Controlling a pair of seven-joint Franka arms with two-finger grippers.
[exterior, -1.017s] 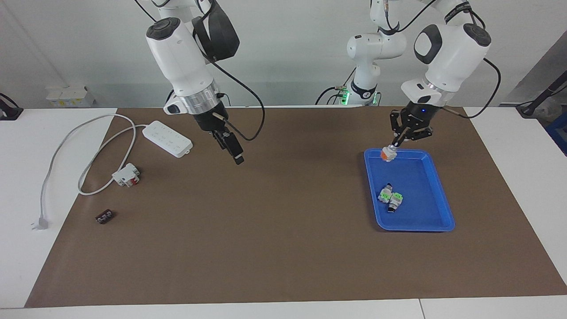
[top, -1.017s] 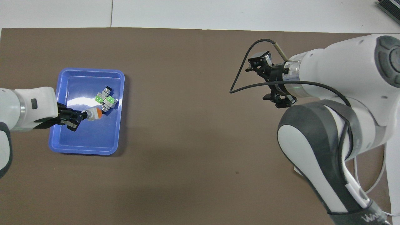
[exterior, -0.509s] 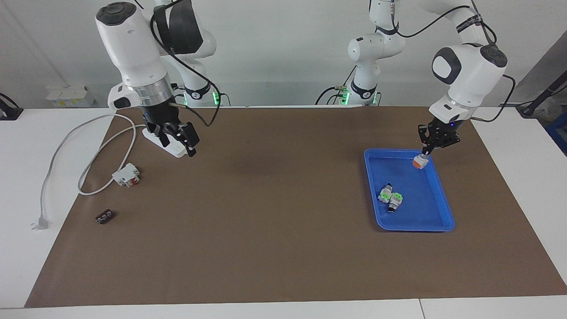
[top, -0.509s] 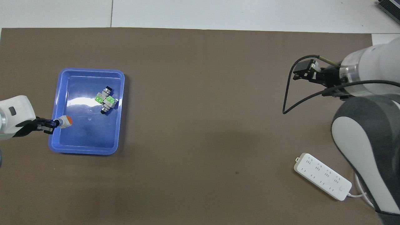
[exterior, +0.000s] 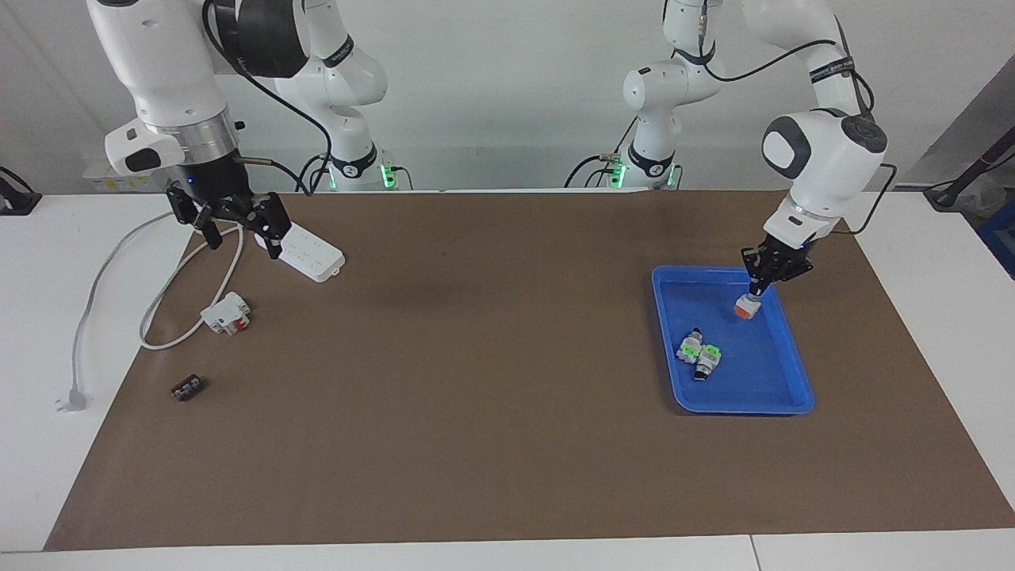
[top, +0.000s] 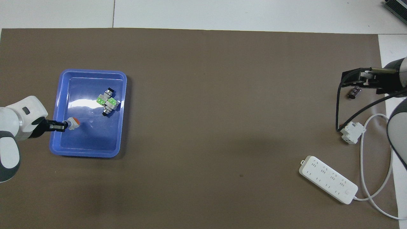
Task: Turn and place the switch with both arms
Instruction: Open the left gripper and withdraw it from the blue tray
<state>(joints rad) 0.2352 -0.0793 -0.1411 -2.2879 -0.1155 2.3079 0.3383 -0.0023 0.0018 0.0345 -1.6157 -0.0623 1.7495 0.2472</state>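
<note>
Since the earlier frames, the left gripper [exterior: 752, 290] has carried the switch [exterior: 744, 308] from the tray's robot-side rim, at the corner toward the table's middle, over to the side toward the left arm's end and lowered it. The right gripper [exterior: 235, 226] has withdrawn from over the middle of the table toward the right arm's end.

The switch now is held low inside the blue tray [exterior: 799, 388], orange face showing, nearer the robots than the two green switches [exterior: 698, 353] and apart from them. The left jaws are clenched on its knob end; from the pictures you cannot tell whether it rests on the tray floor.

The right jaws stand released and hold nothing; that arm is still moving.

To complete the placement well, confirm that the switch is seated flat before you release. Open the left jaws fully, then lift straight up so the fingers do not drag or tip the switch. Keep clear of the tray wall beside the gripper.
</note>
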